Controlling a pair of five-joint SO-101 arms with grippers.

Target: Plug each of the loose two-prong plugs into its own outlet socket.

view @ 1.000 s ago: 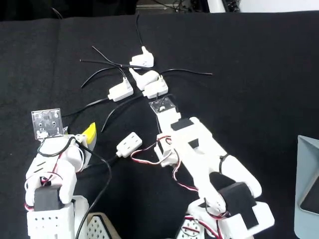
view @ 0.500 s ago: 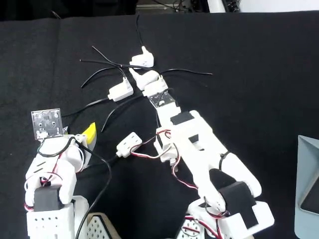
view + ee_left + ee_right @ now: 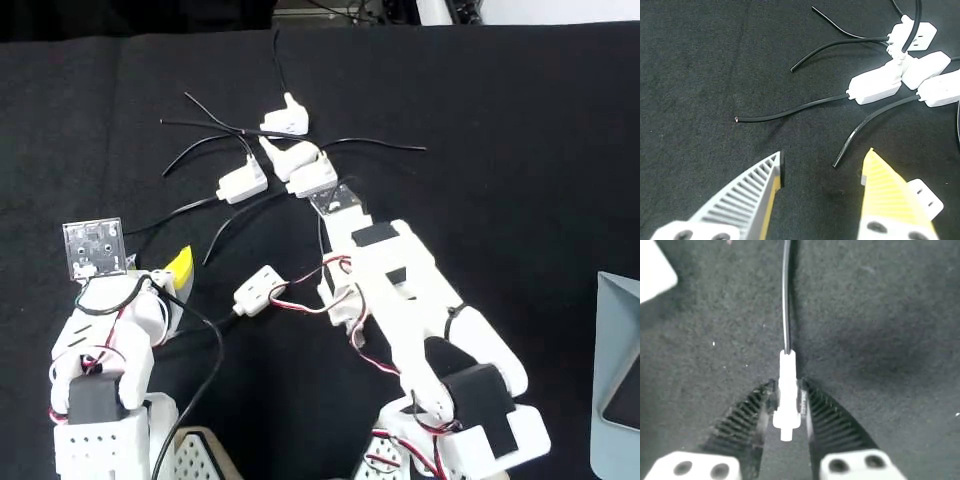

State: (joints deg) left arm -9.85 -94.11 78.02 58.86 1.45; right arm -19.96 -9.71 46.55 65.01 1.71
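Observation:
Several white outlet sockets and two-prong plugs with black cords lie in a cluster at the table's far middle: one (image 3: 288, 118) farthest, one (image 3: 243, 181) to the left, one (image 3: 290, 158) in the middle. My right gripper (image 3: 787, 386) is shut on the nearest plug (image 3: 787, 390), which stands edge-on between the black fingers (image 3: 750, 415), its cord running away from me. From above, this plug (image 3: 310, 177) sits at the right gripper's (image 3: 322, 187) tip. A white outlet socket (image 3: 260, 288) lies between the arms. My left gripper (image 3: 824, 156) hangs open over bare cloth, short of the cluster (image 3: 875, 85).
The black cloth (image 3: 520, 150) covers the table. Loose black cords (image 3: 200, 150) spread left of the cluster. A grey bin (image 3: 618, 380) stands at the right edge. A clear square board (image 3: 95, 247) sits on the left arm.
The right arm has risen slightly, and its gripper has closed further. The left arm has kept still.

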